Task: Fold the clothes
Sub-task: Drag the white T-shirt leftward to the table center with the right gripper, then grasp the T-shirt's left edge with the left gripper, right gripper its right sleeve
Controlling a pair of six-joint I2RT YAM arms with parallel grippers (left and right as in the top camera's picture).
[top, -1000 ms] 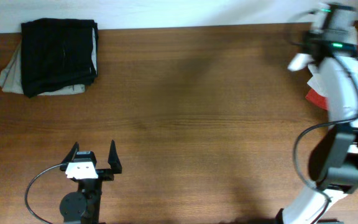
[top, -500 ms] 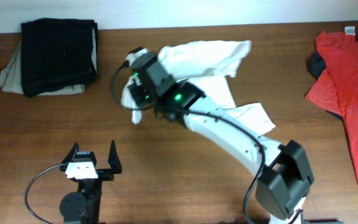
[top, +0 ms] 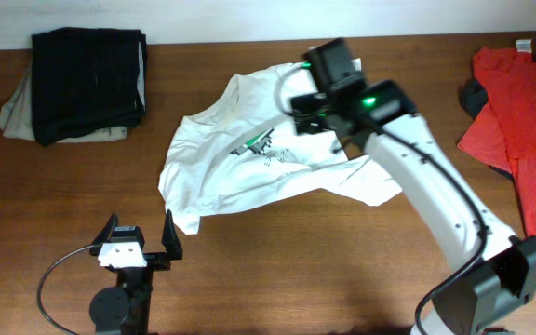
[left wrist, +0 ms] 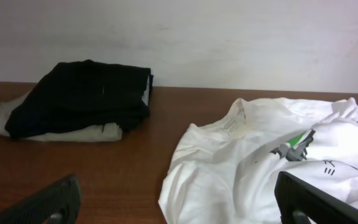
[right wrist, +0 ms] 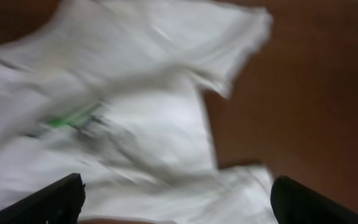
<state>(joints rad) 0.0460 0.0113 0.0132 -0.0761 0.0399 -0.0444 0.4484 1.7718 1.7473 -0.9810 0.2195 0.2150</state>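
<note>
— Well, where do we see the white T-shirt (top: 249, 163)?

— We see it lying crumpled on the tabletop (top: 296, 279), around the middle and toward the far edge. It is partly spread and creased. A small dark and green mark (top: 263, 144) shows on the upper side of the cloth. In the left wrist view we make out the collar (left wrist: 235, 118) at its far side.

— And the right end effector (right wrist: 176, 186)?

— We find it above the far right part of the T-shirt. Its own view is blurred, but the two fingers (right wrist: 55, 199) stand wide apart at the edges of the picture. The cloth and bare tabletop show below them, and we see nothing gripped between them.

— What about the left end effector (top: 140, 231)?

— It sits near the front edge of the tabletop, spread wide and holding nothing. It is just beside the lower left corner of the T-shirt, and as far as we can tell it is not touching it.

— Anything else we notice?

— A folded black garment (top: 89, 84) lies on a beige one (top: 9, 113) at the far left corner. A red shirt (top: 515, 112) with white print lies at the right edge. Both are well apart from the T-shirt.
</note>
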